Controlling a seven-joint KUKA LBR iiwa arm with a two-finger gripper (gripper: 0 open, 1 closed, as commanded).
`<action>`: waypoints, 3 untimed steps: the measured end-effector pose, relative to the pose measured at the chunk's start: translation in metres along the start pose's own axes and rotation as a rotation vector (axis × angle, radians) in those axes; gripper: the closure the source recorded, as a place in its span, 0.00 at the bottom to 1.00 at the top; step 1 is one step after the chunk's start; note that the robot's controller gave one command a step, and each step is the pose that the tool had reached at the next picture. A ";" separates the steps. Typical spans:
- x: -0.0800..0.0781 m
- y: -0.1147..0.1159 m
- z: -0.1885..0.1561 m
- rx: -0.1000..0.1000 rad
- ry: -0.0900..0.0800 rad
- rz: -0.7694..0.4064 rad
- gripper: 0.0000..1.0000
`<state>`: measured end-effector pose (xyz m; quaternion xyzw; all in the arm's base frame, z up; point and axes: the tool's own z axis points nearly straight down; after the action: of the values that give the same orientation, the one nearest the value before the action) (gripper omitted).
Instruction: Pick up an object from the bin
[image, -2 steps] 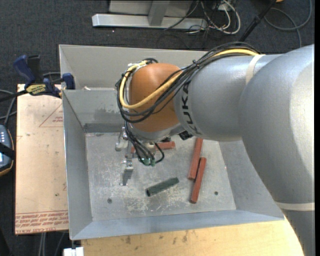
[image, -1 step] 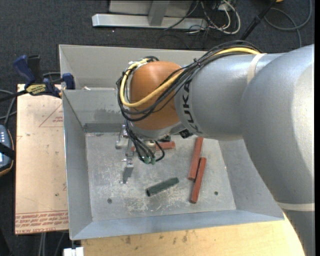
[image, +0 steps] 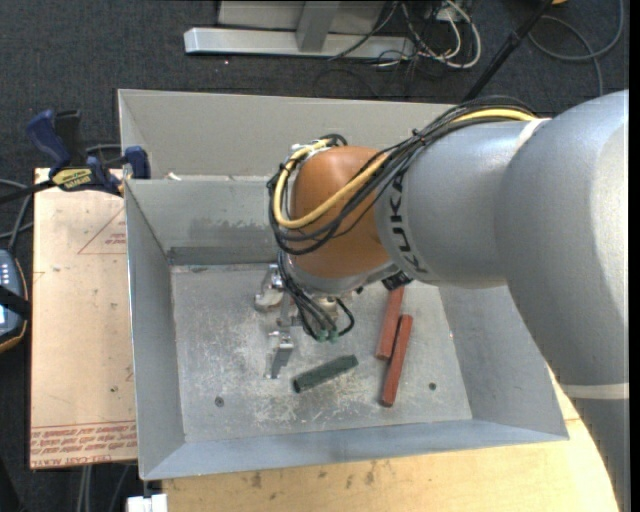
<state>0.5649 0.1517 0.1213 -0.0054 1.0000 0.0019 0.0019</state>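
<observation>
Camera view puts the gripper (image: 279, 358) low in the bin (image: 150, 300), just left of a dark green bar (image: 325, 373); how wide it stands cannot be told. Centring over the bar, clear of the red sticks (image: 393, 345) to its right, would likely help.

I'm working in a robotics lab, not a home or shop. The big grey KUKA arm (image: 500, 200) with its cable bundle (image: 330, 200) hangs over a scratched metal bin (image: 150, 330) set on light wooden boards. Loose cables (image: 462, 40) trail across the floor by a metal stand foot (image: 290, 40) beyond the bin's far edge.
</observation>
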 end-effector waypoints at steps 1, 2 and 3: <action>0.006 -0.036 0.000 0.004 0.008 -0.106 0.00; 0.019 -0.041 0.026 0.003 -0.001 -0.233 0.00; 0.016 -0.124 0.038 0.003 -0.003 -0.270 1.00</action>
<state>0.5505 0.0279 0.0832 -0.1398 0.9902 0.0002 0.0034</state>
